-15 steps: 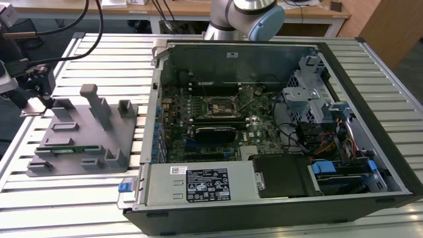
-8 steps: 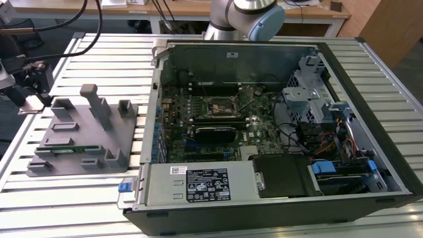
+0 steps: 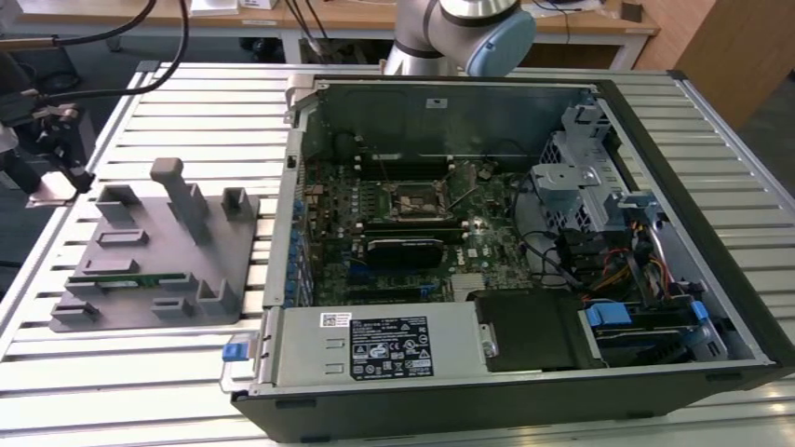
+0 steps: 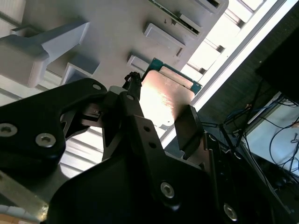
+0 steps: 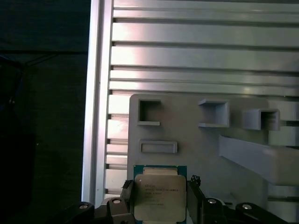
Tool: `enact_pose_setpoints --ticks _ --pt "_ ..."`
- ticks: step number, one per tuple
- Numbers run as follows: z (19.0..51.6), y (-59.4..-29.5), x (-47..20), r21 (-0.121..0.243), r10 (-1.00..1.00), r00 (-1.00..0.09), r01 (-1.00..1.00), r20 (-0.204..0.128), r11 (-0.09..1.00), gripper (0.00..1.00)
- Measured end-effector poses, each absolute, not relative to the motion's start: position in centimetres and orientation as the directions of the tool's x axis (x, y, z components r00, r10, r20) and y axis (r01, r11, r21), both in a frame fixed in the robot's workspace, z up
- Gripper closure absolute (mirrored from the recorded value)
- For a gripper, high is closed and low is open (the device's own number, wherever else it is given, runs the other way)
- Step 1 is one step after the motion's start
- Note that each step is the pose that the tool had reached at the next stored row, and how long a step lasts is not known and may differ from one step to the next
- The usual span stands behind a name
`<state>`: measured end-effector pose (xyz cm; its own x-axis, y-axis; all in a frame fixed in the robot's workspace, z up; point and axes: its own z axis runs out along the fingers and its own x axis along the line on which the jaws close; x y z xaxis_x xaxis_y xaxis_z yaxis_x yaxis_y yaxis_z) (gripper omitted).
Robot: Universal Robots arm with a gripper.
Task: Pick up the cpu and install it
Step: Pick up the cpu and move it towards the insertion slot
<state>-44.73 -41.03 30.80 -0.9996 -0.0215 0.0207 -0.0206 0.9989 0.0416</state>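
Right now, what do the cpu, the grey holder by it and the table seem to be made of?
The cpu: shiny metal lid, glare on it, on a green board rim. The grey holder: matte plastic, probably printed, no glare. The table: bright ribbed metal, likely aluminium.

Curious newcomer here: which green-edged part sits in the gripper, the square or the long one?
The square, silver-topped cpu, clamped in the gripper; the long memory stick lies on the grey tray.

The cpu [image 5: 160, 196] has a shiny metal top; the tray [image 5: 201, 149] looks matt plastic.
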Motion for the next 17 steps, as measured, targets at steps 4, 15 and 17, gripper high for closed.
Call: enact_pose_setpoints --ticks 4,15,17 --pt "31.6 -41.0 -44.7 0.042 -0.022 -1.000 -0.021 0.021 0.999 0.47" --pt "34.9 -40.9 -44.7 0.042 -0.021 -1.000 -0.021 0.021 0.999 0.47" --pt "35.6 -40.9 -44.7 0.042 -0.021 -1.000 -0.021 0.021 0.999 0.47"
